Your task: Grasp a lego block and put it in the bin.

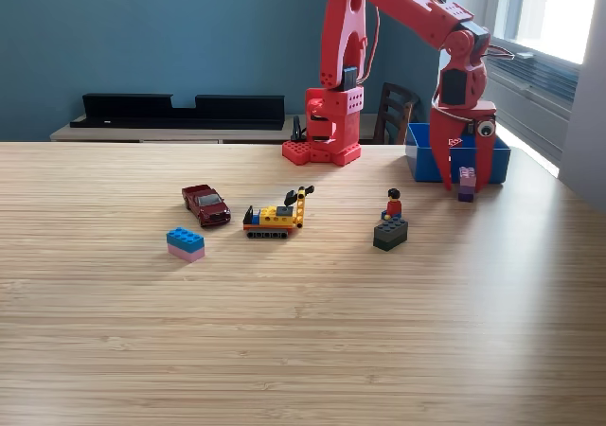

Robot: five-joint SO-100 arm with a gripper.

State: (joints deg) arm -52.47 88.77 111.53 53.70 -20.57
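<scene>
Exterior view first (only one on offer anyway). Red arm (379, 57) bolted at the far edge of a wooden table (303, 331), reaching over toward the view's right and hanging its gripper (465, 182) straight down. Claw spread apart, one red prong either side of a small purple lego block (467, 184) that sits on the tabletop between them; can't tell whether either prong actually touches it. Blue bin (420, 156) right behind the gripper, at the table's far right, partly hidden by the claw. Block still outside the bin, just in front of its front wall.

Rest of the table, scattered across the middle: dark red toy car (206, 204) toward the view's left, a blue-over-pink block (186, 243) just in front of it, then a yellow and blue toy crane on black tracks (276, 215) near centre. Further right, a little figure in a red top (393, 204) just behind a dark block (390, 233), well apart from the gripper.

Background: long black tray (180, 110) on a low shelf against a blue wall, a dark chair (395, 112) tucked behind the arm's base, bright window on the view's right.
</scene>
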